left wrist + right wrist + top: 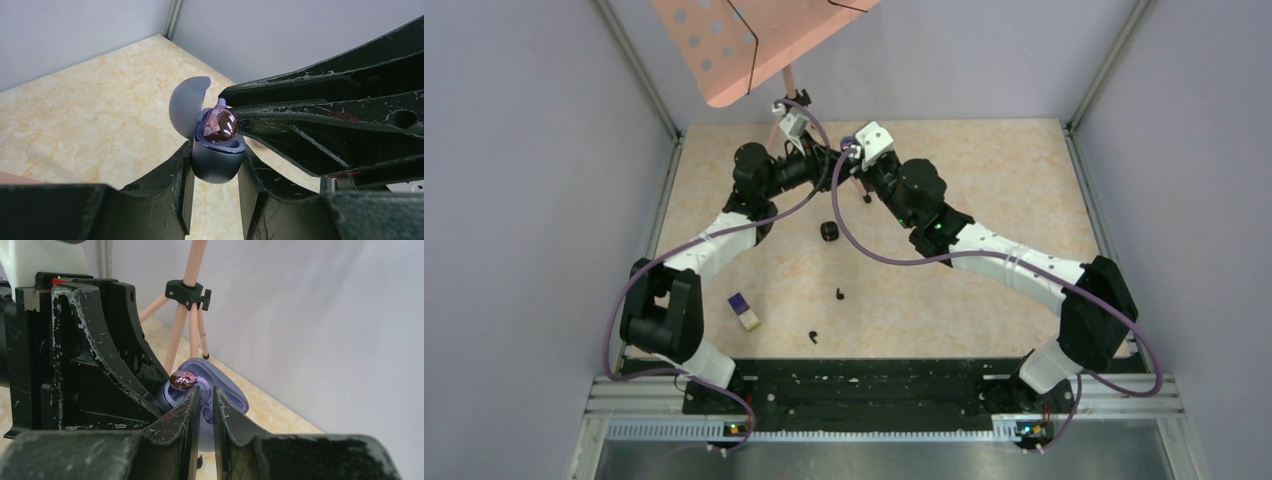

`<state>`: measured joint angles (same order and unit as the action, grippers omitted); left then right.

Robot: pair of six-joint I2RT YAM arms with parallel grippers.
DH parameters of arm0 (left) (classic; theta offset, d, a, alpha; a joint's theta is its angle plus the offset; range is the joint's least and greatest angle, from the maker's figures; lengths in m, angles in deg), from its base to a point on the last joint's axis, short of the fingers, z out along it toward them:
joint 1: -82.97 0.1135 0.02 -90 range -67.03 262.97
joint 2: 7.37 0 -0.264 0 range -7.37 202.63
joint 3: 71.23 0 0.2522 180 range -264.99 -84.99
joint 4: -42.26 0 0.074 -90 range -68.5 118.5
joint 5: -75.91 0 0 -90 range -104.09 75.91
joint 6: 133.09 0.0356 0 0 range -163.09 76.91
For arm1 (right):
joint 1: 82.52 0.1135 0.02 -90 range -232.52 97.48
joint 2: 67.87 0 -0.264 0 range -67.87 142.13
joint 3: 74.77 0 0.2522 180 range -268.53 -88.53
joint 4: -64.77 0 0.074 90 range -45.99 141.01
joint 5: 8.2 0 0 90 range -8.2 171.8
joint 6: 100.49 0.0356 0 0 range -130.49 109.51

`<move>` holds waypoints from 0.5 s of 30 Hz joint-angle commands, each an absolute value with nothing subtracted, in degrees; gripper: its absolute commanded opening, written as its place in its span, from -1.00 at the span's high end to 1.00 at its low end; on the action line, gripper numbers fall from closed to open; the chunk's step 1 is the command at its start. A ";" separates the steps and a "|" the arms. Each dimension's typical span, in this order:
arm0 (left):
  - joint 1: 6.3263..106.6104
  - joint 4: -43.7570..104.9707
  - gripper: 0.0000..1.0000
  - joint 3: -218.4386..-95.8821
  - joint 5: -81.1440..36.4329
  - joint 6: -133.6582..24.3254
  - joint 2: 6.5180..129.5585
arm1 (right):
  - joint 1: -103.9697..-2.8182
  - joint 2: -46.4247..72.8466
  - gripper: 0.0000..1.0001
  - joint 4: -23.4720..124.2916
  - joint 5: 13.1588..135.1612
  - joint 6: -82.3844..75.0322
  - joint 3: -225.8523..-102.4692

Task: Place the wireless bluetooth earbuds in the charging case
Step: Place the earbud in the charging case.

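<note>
The left fingers [172,180] clamp the open lavender charging case [216,162] over the far bench [984,200], its lid at 10 o'clock. The right fingers [192,412] are all but pressed together with nothing seen between them. One tip rests against a purple earbud [221,124] perched half out of its socket. The step in hand looks like seating this bud, and I judge it next needs a gentle downward push. Two black earbuds [839,294] [814,337] lie at 6 o'clock.

glossy, mirror-like purple earbud [220,125]; smooth matt plastic charging case [216,167].
</note>
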<state>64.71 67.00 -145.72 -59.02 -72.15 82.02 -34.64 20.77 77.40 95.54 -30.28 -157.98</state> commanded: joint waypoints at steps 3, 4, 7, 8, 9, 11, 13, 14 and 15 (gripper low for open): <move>64.78 70.83 1.00 -145.64 -58.87 -72.71 79.46 | -34.87 19.29 0.50 72.66 95.32 -29.29 -160.84; 64.78 70.86 1.00 -145.56 -58.95 -72.71 79.47 | -34.94 19.09 0.45 72.40 95.14 -29.06 -160.89; 64.85 70.94 1.00 -145.46 -59.10 -72.71 79.53 | -35.35 18.80 0.40 70.85 93.88 -27.97 -161.23; 64.87 71.00 1.00 -145.35 -59.11 -72.71 79.63 | -35.44 18.75 0.37 70.15 93.57 -27.49 -161.43; 64.83 71.04 1.00 -145.37 -59.10 -72.71 79.66 | -35.58 18.64 0.34 69.45 93.18 -26.99 -161.62; 64.78 71.12 1.00 -145.31 -59.18 -72.69 79.58 | -35.92 18.40 0.33 67.92 91.98 -26.36 -161.90; 64.78 71.36 1.00 -145.21 -59.54 -72.90 79.70 | -36.38 18.39 0.33 66.74 90.38 -26.01 -161.93; 64.77 71.47 1.00 -145.15 -59.72 -73.00 79.81 | -36.49 18.43 0.32 66.50 90.30 -25.67 -161.96; 64.82 71.55 1.00 -145.07 -59.79 -73.09 79.88 | -36.67 18.49 0.32 66.31 90.30 -25.20 -162.07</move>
